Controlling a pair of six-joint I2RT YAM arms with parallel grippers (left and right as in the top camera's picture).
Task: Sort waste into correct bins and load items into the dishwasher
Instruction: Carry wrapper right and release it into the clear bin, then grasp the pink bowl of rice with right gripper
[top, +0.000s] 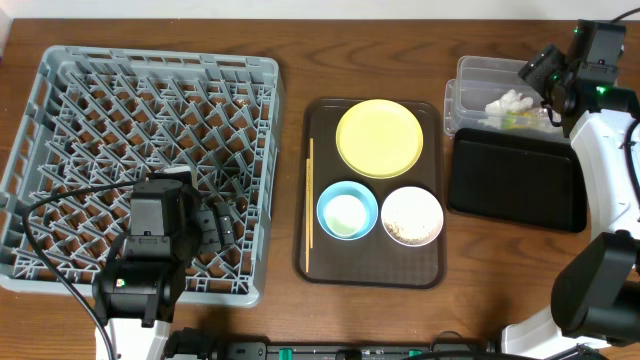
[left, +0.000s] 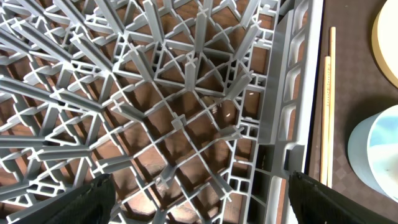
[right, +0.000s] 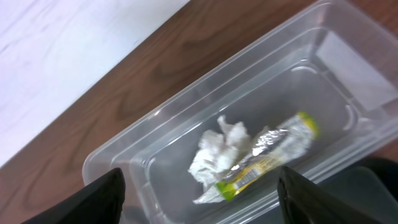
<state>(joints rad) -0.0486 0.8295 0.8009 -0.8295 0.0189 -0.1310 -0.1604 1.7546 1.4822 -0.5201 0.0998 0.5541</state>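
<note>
- I read my left gripper (left: 199, 199) spread wide and empty over the grey rack (top: 140, 100), left of the brown tray (top: 430, 270).
- I see my right gripper (right: 202, 193) gaping, empty, above the clear tub (right: 155, 130), right of the brown tray; tissue (right: 217, 146) and wrapper (right: 267, 155) lie inside.
- Yellow plate (top: 379, 138) and chopsticks (top: 309, 205) sit on the brown tray.

Two bowls (top: 347, 210) (top: 411, 215), one plate (top: 379, 138), two bins (top: 480, 75) (top: 515, 180)

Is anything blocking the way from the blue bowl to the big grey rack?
Only the chopsticks, lying along the brown tray's left edge between the blue bowl and the rack. Nothing else visible blocks it.
</note>
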